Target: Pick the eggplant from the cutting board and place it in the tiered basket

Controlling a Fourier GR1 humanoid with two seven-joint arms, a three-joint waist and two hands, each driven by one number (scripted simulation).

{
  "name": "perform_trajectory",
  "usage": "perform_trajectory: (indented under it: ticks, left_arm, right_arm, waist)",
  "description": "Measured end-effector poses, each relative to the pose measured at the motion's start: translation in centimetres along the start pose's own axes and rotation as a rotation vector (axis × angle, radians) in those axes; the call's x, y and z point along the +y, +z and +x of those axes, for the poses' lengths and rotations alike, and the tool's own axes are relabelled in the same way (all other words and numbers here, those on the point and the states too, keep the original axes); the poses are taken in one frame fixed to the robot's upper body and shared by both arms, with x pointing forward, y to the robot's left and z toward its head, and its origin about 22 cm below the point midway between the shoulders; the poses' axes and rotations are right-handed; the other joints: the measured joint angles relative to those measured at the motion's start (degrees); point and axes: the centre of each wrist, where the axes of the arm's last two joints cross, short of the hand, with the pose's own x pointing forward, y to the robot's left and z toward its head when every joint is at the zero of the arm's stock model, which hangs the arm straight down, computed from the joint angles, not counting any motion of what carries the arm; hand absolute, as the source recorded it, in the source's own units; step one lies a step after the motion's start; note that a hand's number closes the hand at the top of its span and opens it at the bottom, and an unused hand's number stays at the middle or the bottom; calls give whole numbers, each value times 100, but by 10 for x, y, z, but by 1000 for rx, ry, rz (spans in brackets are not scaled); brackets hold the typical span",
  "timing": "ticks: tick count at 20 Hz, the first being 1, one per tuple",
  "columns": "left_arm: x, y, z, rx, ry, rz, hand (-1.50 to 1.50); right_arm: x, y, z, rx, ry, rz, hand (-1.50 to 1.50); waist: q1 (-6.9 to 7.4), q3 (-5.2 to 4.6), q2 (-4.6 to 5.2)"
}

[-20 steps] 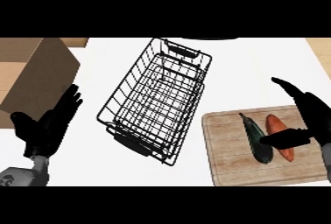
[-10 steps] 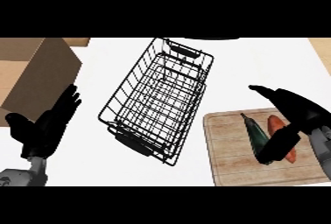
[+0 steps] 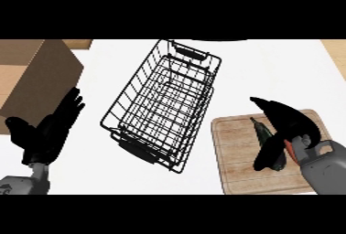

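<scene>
Head view: grasp step. Right hand [image 3: 287, 125] over the board [image 3: 233, 151], fingers and thumb curling round the eggplant [image 3: 262, 130], which lies on the board, not yet lifted. Next: close, lift, carry left to the basket [image 3: 165, 103]. Left hand [image 3: 51, 130] rests open at left. White counter [image 3: 270, 68]; box [image 3: 30, 77] at far left.
</scene>
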Motion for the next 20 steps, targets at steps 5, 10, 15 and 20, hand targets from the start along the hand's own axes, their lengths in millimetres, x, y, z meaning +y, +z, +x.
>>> perform_trajectory:
  ticks: [5,10,15,20]
  left_arm:
    - [-2,3,-4,3,4,6,0]
    - [-5,2,1,-3,-3,8,0]
    - [-1,4,-2,2,-3,1,0]
    - [-2,4,-3,1,-1,5,0]
  right_arm:
    - [23,-19,-7,64,26,7,-150]
    - [37,-28,-25,102,50,-26,-150]
    - [40,-35,-35,132,70,-79,-150]
    - [49,-42,-41,155,98,-68,150]
  waist:
    - [-4,3,1]
    - [-24,4,-2]
    - [-24,5,0]
    - [-22,2,-3]
